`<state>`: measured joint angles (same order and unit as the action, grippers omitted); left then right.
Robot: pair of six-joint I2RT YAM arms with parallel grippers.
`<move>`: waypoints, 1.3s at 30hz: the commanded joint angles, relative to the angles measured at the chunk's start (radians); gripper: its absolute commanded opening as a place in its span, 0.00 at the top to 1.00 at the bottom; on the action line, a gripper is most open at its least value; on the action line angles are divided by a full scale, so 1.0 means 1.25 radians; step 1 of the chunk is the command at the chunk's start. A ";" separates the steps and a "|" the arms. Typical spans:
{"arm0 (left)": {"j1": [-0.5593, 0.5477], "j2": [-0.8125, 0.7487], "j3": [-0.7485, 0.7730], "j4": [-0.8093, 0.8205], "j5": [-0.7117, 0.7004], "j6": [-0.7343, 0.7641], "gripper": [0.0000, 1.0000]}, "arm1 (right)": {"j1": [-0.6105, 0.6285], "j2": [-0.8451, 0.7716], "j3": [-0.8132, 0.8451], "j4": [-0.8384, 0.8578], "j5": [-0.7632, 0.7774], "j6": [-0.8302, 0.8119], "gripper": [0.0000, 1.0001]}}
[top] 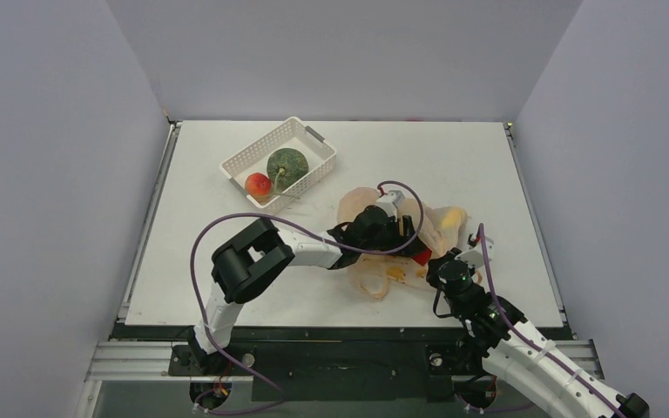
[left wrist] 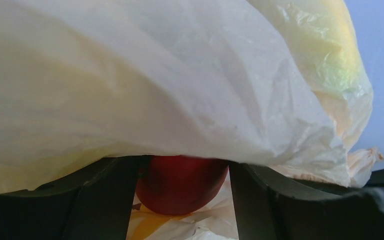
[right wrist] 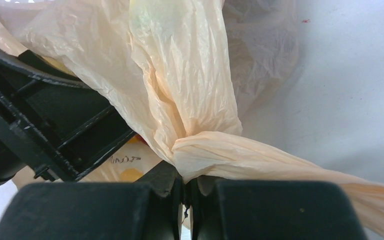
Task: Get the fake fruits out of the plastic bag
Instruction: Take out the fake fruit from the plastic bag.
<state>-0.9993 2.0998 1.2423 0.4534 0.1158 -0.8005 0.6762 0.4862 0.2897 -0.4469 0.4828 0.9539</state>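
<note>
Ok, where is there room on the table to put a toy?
Bare: the table right of the basket, behind the plastic bag; also its near left, beside the left arm. Crowded: the middle, with bag, left gripper, right gripper.

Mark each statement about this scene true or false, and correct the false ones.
1. The dark green stemmed melon lies in the white latticed plastic basket. True.
2. The right gripper is open. False: it is shut on the thin crinkly pale-orange plastic bag.
3. A glossy red apple-like ball shows between the fingers of the left gripper. True.
4. The basket stands at the near right corner of the table. False: it stands far, left of centre.
</note>
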 commanded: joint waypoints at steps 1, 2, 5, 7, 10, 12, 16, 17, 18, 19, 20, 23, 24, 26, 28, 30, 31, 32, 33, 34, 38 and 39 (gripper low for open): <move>0.022 -0.047 -0.048 -0.094 0.041 0.029 0.80 | 0.005 0.009 0.023 0.004 0.029 -0.012 1.00; 0.024 -0.063 -0.056 -0.094 0.046 0.029 0.84 | 0.005 0.010 0.023 0.006 0.029 -0.012 1.00; 0.026 -0.095 -0.070 -0.090 0.071 0.028 0.89 | 0.005 0.006 0.019 0.006 0.027 -0.009 1.00; 0.025 -0.120 -0.085 -0.088 0.074 0.025 0.92 | 0.006 0.000 0.017 0.008 0.026 -0.009 1.00; 0.026 -0.163 -0.103 -0.093 0.067 0.025 0.94 | 0.006 0.001 0.016 0.010 0.026 -0.009 1.00; 0.026 -0.185 -0.103 -0.108 0.059 0.034 0.95 | 0.006 0.007 0.016 0.014 0.025 -0.010 1.00; 0.025 -0.223 -0.100 -0.129 0.062 0.040 0.98 | 0.006 0.018 0.016 0.019 0.027 -0.011 1.00; 0.024 -0.229 -0.099 -0.129 0.068 0.040 0.99 | 0.006 0.023 0.016 0.021 0.026 -0.012 1.00; 0.022 -0.242 -0.099 -0.131 0.070 0.040 1.00 | 0.005 0.026 0.015 0.025 0.025 -0.013 1.00; 0.021 -0.257 -0.102 -0.131 0.072 0.039 1.00 | 0.005 0.033 0.014 0.028 0.022 -0.015 1.00; 0.020 -0.264 -0.103 -0.131 0.073 0.039 1.00 | 0.006 0.038 0.013 0.035 0.021 -0.016 1.00; 0.020 -0.304 -0.110 -0.132 0.087 0.037 1.00 | 0.006 0.060 0.020 0.051 0.022 -0.019 1.00; 0.021 -0.312 -0.111 -0.138 0.092 0.038 1.00 | 0.006 0.068 0.025 0.056 0.023 -0.018 1.00; 0.023 -0.335 -0.115 -0.145 0.105 0.039 1.00 | 0.006 0.079 0.029 0.067 0.023 -0.021 1.00; 0.026 -0.360 -0.121 -0.149 0.130 0.039 1.00 | 0.005 0.084 0.032 0.077 0.027 -0.023 1.00; 0.032 -0.388 -0.129 -0.150 0.158 0.043 1.00 | 0.001 0.090 0.035 0.084 0.028 -0.025 1.00; 0.039 -0.409 -0.138 -0.150 0.168 0.047 1.00 | -0.004 0.092 0.036 0.085 0.025 -0.027 1.00; 0.046 -0.420 -0.144 -0.148 0.190 0.048 1.00 | -0.007 0.097 0.037 0.086 0.025 -0.031 1.00; 0.060 -0.445 -0.155 -0.146 0.199 0.048 1.00 | -0.012 0.098 0.036 0.090 0.021 -0.032 1.00; 0.071 -0.457 -0.168 -0.143 0.217 0.045 1.00 | -0.015 0.100 0.036 0.092 0.019 -0.035 1.00; 0.153 -0.560 -0.203 -0.172 0.239 0.052 1.00 | -0.020 0.108 0.035 0.102 0.018 -0.041 1.00; 0.189 -0.578 -0.208 -0.195 0.233 0.058 1.00 | -0.020 0.109 0.034 0.105 0.017 -0.041 1.00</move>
<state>-0.8707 1.5036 0.9993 0.2413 0.3660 -0.7605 0.6598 0.6090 0.2924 -0.3653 0.4843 0.9195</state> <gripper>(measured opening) 0.565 0.007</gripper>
